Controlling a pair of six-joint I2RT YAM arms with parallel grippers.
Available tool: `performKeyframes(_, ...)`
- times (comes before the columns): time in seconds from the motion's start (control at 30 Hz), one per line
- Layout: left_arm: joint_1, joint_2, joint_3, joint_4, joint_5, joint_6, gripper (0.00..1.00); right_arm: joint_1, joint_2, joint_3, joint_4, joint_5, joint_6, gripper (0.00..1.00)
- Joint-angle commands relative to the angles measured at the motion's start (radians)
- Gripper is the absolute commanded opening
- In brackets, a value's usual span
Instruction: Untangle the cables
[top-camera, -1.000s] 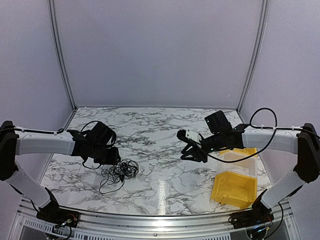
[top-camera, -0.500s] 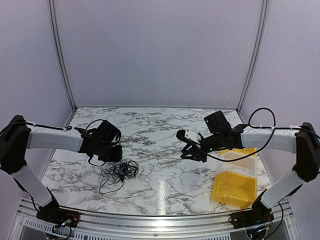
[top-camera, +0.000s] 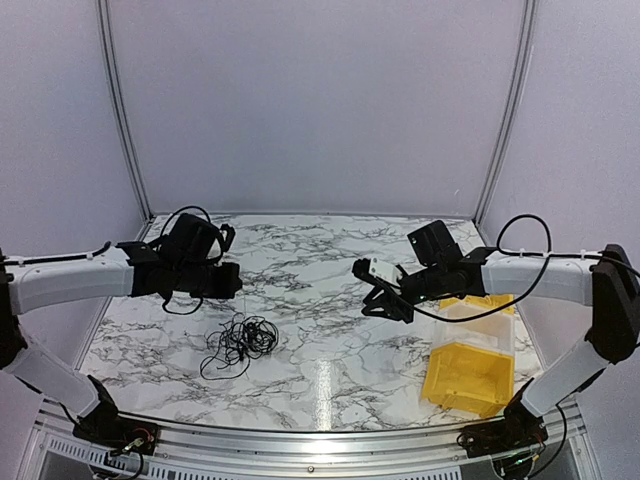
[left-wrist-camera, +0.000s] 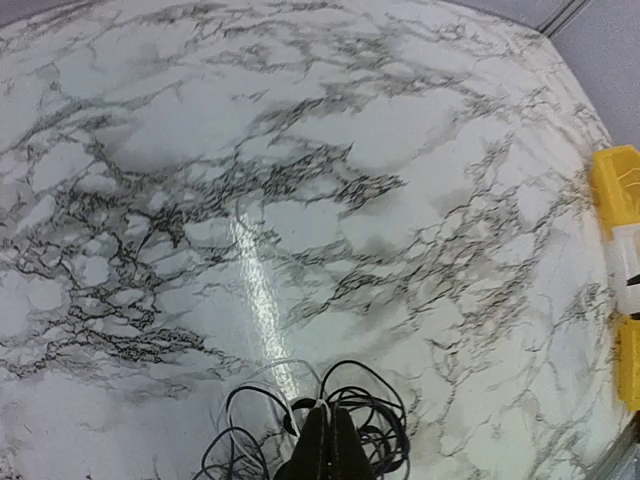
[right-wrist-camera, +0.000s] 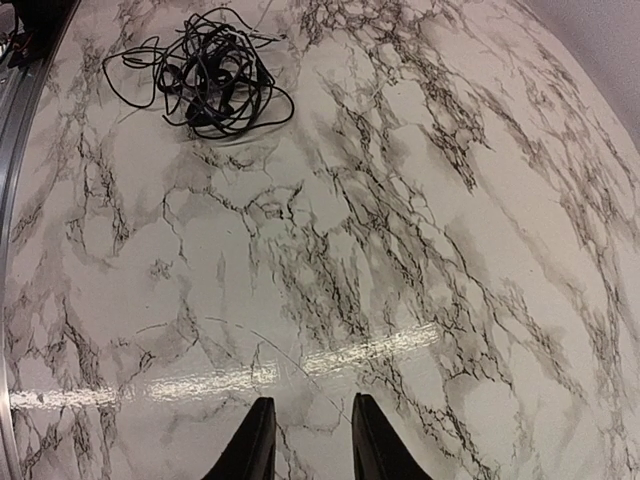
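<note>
The cables (top-camera: 240, 340) lie as a small dark wiry bundle on the marble table, left of centre. My left gripper (top-camera: 226, 284) hangs above and just behind the bundle. In the left wrist view its jaws (left-wrist-camera: 323, 412) are closed, with a thin white cable (left-wrist-camera: 262, 372) pinched at the tips and black loops (left-wrist-camera: 385, 400) spread beneath. My right gripper (top-camera: 384, 300) is open and empty over the table's right half, far from the bundle. In the right wrist view the bundle (right-wrist-camera: 212, 75) lies at the far top left, and the gripper (right-wrist-camera: 308, 425) holds nothing.
A yellow bin (top-camera: 468, 372) stands at the right front of the table, under my right arm; its edge shows in the left wrist view (left-wrist-camera: 616, 190). Grey walls close in the back and sides. A metal rail (top-camera: 320, 440) runs along the near edge.
My left gripper has risen and drawn back from the bundle, now closed. The bundle has shifted slightly. My right arm has barely moved.
</note>
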Motion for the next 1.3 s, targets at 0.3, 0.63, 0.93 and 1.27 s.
performKeyframes(0.3, 0.0, -0.317, 0.311, -0.115, 0.185, 0.187, 0.0, 0.081, 0.103, 0.564, -0.102, -0.159, 0.196, 0.38)
performKeyframes(0.63, -0.022, -0.324, 0.45, -0.117, 0.222, 0.169, 0.0, 0.21, 0.368, 0.929, -0.115, -0.243, 0.308, 0.48)
performKeyframes(0.93, -0.051, -0.343, 0.46, -0.118, 0.219, 0.148, 0.0, 0.264, 0.489, 1.052, -0.064, -0.303, 0.438, 0.56)
performKeyframes(1.27, -0.056, -0.424, 0.311, -0.116, 0.07, 0.196, 0.45, 0.263, 0.422, 1.045, -0.071, -0.132, 0.406, 0.0)
